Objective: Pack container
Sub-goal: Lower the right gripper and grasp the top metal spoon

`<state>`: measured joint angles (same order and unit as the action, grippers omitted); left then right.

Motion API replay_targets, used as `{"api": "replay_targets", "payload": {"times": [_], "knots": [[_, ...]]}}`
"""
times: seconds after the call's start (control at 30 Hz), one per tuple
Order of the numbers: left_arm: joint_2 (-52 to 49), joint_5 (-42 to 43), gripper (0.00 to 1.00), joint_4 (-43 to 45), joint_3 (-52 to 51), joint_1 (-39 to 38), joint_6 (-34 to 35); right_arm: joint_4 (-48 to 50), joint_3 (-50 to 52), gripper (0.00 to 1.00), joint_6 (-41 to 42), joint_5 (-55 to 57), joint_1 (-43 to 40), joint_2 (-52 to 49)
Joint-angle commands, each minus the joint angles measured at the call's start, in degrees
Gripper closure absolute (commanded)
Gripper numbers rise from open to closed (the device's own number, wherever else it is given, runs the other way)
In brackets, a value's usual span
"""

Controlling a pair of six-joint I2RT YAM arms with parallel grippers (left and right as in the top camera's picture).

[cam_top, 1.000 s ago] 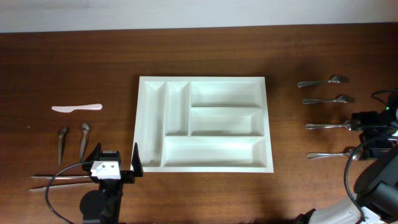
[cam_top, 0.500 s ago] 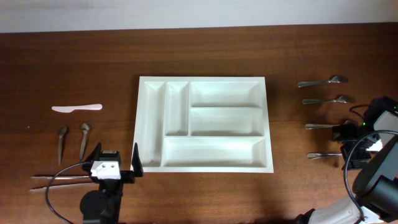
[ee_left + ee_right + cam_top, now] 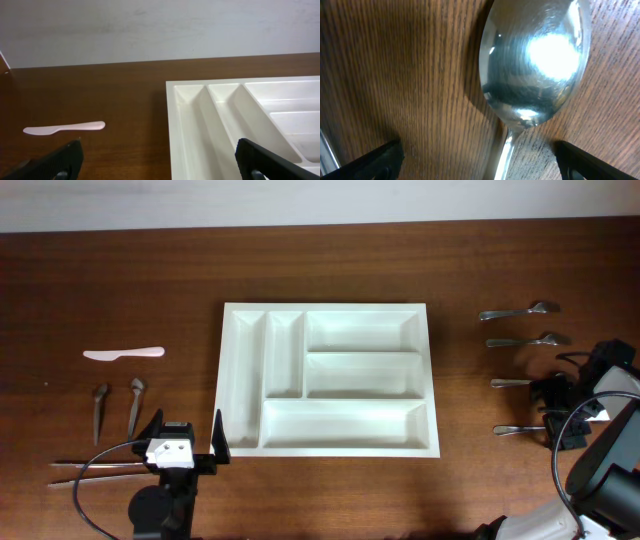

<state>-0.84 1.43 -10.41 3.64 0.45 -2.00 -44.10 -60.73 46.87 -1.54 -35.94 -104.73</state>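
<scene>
The container (image 3: 340, 424), a big white tray with five empty compartments, lies mid-table; its left part (image 3: 225, 125) shows in the left wrist view. My left gripper (image 3: 185, 442) hovers open by its front-left corner, and its fingers (image 3: 55, 162) hold nothing. At the right, my right gripper (image 3: 560, 408) is down over the bowl ends of the two nearer metal spoons. Its wrist view shows a shiny spoon bowl (image 3: 535, 65) close up. The handle runs down between the wide-open fingers (image 3: 380, 160), untouched. I cannot tell which of the two spoons this is.
Metal spoons lie in a column right of the tray: (image 3: 518, 311), (image 3: 520, 340), (image 3: 510, 382), (image 3: 517, 429). At the left are a pale plastic knife (image 3: 123, 353), two small spoons (image 3: 100, 410) (image 3: 134, 405) and long thin utensils (image 3: 95, 468) by the left arm.
My right gripper has moved left and slightly toward the front edge, now covering the bowls of the two nearer spoons. The left arm and all utensils are unmoved.
</scene>
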Motion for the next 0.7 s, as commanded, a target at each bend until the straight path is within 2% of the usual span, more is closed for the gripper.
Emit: {"api": "replay_targets", "payload": {"times": [0.0, 0.63, 0.67], "knots": [[0.55, -0.37, 0.01, 0.2, -0.61, 0.24, -0.87, 0.87, 2.14, 0.01, -1.66, -0.79, 0.31, -0.74], [0.55, -0.37, 0.01, 0.2, -0.61, 0.24, -0.87, -1.09, 2.19, 0.0, -1.42, 3.52, 0.22, -0.74], [0.55, -0.37, 0.01, 0.2, -0.61, 0.24, -0.87, -1.11, 2.19, 0.07, -1.44, 3.78, 0.22, -0.74]]}}
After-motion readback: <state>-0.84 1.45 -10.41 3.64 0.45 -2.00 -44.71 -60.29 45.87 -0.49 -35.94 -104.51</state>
